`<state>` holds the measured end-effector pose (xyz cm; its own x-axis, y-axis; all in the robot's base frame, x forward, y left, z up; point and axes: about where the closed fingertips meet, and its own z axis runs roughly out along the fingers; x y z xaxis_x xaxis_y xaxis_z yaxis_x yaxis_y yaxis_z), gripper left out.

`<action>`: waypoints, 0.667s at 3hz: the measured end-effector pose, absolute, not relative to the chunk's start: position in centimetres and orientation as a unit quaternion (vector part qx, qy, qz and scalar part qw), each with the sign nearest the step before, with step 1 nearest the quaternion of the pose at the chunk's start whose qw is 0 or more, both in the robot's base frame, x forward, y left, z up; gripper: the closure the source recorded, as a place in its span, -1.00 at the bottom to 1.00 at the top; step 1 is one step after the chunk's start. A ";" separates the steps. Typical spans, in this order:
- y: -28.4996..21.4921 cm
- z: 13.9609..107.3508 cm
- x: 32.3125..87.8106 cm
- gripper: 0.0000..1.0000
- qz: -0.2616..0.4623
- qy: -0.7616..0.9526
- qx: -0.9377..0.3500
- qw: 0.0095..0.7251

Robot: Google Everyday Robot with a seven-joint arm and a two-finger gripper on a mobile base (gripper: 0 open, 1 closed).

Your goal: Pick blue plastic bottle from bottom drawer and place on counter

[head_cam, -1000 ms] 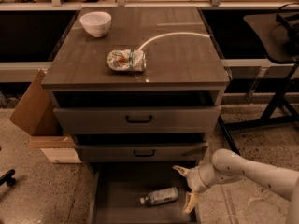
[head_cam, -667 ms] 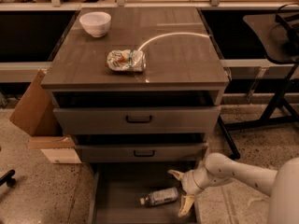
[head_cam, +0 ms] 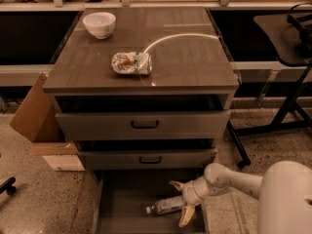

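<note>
Camera view, looking down on the bench (head_cam: 185,67) from its front edge. Bottom drawer (head_cam: 122,206) pulled out beneath that front edge, with the two handled drawers above it slightly open. On the drawer floor, roughly below the middle of the bench's front edge: blue plastic bottle (head_cam: 163,205), flat on its side, cap pointing left. Tool (head_cam: 180,202) down inside the drawer at the bottle's right end, fingers spread, one behind the bottle and one in front, straddling it but apparently not pinching. Up top: white bowl (head_cam: 100,24) by the back left corner, snack packet (head_cam: 130,63) near the middle. Judged progress: drawer open and reach made; closing on the bottle, lifting it clear of the drawer and setting it down on the bench all left to do
</note>
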<state>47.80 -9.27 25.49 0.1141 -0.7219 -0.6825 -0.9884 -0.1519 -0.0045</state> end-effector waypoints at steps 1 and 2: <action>-8.5 23.4 48.4 -1.00 0.260 0.599 -0.714 0.252; -7.3 20.3 49.2 -1.00 0.241 0.582 -0.731 0.263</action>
